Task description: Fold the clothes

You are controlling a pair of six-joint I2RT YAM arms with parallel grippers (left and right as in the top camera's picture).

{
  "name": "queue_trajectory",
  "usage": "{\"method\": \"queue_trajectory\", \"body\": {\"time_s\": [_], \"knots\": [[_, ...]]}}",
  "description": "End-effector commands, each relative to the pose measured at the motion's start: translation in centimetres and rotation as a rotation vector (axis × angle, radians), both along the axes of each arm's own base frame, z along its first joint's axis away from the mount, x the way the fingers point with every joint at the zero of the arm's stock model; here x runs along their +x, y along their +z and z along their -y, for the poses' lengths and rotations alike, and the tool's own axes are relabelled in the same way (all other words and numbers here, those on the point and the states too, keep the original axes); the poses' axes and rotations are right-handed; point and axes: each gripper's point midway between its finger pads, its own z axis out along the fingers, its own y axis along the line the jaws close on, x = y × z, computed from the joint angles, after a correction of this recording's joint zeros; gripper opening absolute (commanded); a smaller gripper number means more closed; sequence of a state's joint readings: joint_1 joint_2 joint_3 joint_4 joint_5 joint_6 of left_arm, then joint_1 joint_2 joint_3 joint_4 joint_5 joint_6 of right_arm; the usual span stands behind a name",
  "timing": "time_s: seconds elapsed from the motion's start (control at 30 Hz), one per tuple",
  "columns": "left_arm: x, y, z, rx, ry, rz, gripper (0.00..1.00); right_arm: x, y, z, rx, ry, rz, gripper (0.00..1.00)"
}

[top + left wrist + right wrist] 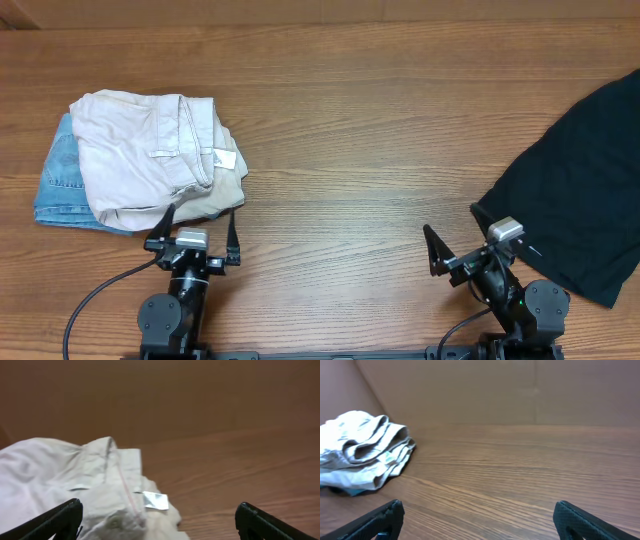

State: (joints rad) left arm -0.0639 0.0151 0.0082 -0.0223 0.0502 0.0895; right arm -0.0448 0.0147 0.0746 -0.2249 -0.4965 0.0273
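While black shorts point(585, 200) were spread at the worktop's point(350, 120) right edge, the left hand point(198, 228) and right hand point(452, 224) were held open.

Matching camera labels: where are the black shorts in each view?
Overhead: black shorts at the right edge, running out of frame.
Left wrist: not in it.
Right wrist: not in it.
Shared landmark: the beige shorts, left in overhead, lower left in left wrist, far left in right wrist.
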Motion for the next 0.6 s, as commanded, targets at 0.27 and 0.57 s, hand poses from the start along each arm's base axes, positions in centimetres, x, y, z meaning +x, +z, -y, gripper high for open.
{"method": "queue_trajectory", "body": {"time_s": [0.27,0.57], "knots": [[-1.3,8.8,0.8,-0.071,-0.056,0.072,1.00,-0.6,7.6,0.0,0.261,-0.004,0.078,1.00],[6.8,13.8,1.8,-0.071,-0.063,-0.403,1.00,5.0,9.4,2.4,0.241,-0.200,-0.360,1.00]]}}
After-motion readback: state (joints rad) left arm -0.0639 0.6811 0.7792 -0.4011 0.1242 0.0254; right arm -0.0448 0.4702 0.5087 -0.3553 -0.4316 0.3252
